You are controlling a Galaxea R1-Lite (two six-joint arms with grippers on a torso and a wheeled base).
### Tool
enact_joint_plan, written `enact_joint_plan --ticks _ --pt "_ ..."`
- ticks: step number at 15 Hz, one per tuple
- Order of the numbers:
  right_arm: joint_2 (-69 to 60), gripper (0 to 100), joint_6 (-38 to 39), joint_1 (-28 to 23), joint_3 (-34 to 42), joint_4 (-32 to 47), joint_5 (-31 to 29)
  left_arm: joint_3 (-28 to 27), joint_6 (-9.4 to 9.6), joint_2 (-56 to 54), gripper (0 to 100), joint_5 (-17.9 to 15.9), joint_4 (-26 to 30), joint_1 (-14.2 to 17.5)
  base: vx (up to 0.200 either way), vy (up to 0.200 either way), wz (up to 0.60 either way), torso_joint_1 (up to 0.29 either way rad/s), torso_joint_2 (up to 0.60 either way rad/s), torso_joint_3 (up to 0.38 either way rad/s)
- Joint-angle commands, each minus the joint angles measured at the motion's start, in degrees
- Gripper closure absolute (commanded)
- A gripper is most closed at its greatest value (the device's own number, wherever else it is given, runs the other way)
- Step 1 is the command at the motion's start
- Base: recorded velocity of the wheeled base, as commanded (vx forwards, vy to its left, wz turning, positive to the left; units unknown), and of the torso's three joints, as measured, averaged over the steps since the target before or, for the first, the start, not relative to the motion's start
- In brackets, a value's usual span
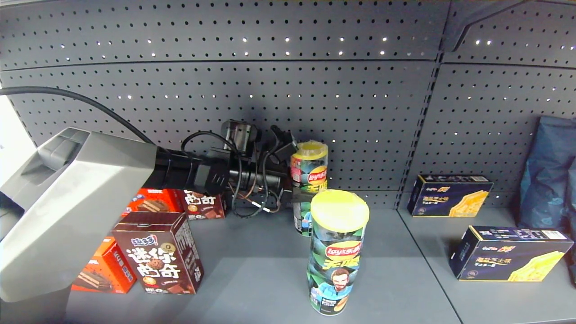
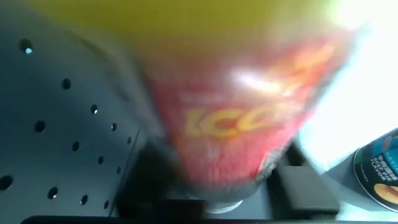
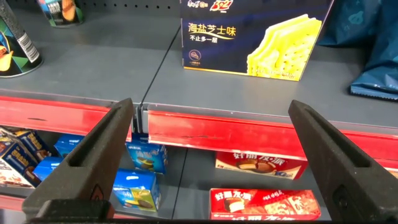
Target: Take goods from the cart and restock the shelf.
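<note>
My left claw (image 1: 294, 176) is opening around the upright yellow-lidded chip can (image 1: 310, 170); it already stands on the grey metal shelf (image 1: 252, 270). Right claw (image 3: 211, 107) gapes empty.

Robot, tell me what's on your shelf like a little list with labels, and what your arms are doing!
left jaws: opening around the rear chip can, close to the pegboard
right jaws: wide open, holding nothing, facing the shelf's front edge
front chip can: upright on the shelf, nothing touching it
shelf, left side: brown cookie box, orange box beside it
shelf, right side: two dark blue cracker boxes, blue bag
</note>
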Motion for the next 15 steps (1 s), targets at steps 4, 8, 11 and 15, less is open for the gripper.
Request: enact_joint_plan --ticks 4,8,11,15 --pt "0.1 0 0.0 0.0 0.0 0.0 0.0 0.1 0.03 0.1 0 0.4 0.1 0.2 0.0 0.0 0.0 0.0 0.0 0.0" --pt "0.1 0 0.0 0.0 0.0 0.0 0.0 3.1 0.12 -2.6 0 1.3 0.0 1.8 0.0 0.0 0.0 0.0 0.0 0.0" --pt "0.1 0 0.0 0.0 0.0 0.0 0.0 10.0 0.12 -6.2 0 2.8 -1.3 2.7 0.0 0.0 0.0 0.0 0.0 0.0" --pt "0.1 0 0.0 0.0 0.0 0.0 0.0 15.3 0.03 -8.7 0 6.1 -3.9 2.7 0.0 0.0 0.0 0.0 0.0 0.0"
